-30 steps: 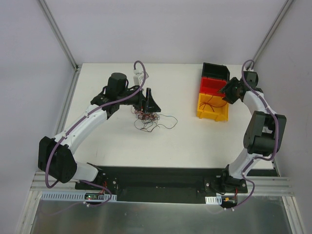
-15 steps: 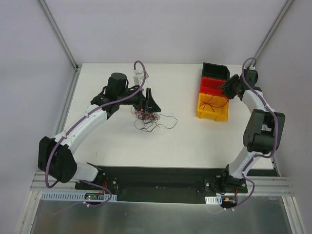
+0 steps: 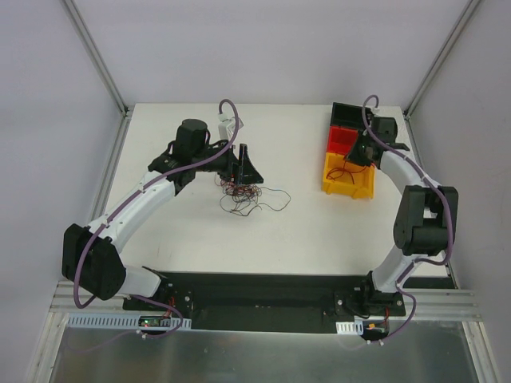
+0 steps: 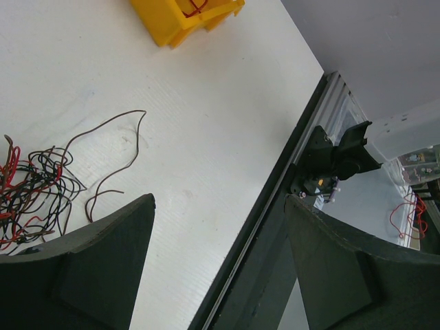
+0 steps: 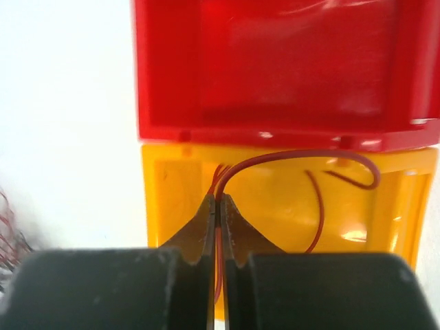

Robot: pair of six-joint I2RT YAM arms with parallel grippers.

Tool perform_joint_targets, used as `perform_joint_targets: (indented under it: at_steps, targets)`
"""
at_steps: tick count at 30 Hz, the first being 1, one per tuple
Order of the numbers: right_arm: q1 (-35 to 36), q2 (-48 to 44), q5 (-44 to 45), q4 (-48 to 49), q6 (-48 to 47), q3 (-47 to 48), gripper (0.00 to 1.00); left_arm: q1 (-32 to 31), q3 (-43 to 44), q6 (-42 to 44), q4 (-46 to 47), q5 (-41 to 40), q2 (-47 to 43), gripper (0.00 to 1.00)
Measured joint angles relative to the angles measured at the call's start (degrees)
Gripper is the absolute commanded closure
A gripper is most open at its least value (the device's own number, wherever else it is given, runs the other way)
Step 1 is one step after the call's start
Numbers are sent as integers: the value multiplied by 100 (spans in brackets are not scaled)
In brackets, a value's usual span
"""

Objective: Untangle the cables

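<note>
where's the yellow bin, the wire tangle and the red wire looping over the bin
yellow bin [image 3: 348, 192]: top external view, its near wall
wire tangle [image 3: 239, 195]: top external view, middle of the heap
red wire [image 5: 295, 156]: right wrist view, top of its arch

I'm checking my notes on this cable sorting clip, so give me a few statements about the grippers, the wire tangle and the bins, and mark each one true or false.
1. The right gripper is shut on a red wire over the yellow bin. True.
2. The left gripper is clamped on the tangle. False: it is wide open and grips nothing.
3. The tangle lies on the table, outside the bins. True.
4. The yellow bin is the farthest bin from the arm bases. False: it is the nearest, and the black bin is the farthest.
</note>
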Motion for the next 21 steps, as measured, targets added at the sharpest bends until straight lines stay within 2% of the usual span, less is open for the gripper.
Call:
perform_joint_targets:
  at_steps: [7, 12, 21]
  targets:
    - [739, -52, 332, -1139, -1357, 201, 100, 0, 0, 2, -4, 2, -48, 25]
    - [745, 789, 522, -1792, -1762, 990, 100, 0, 0, 2, -2, -2, -50, 25]
    - [866, 1606, 981, -2310, -2070, 1257, 99, 0, 0, 7, -4, -7, -50, 25]
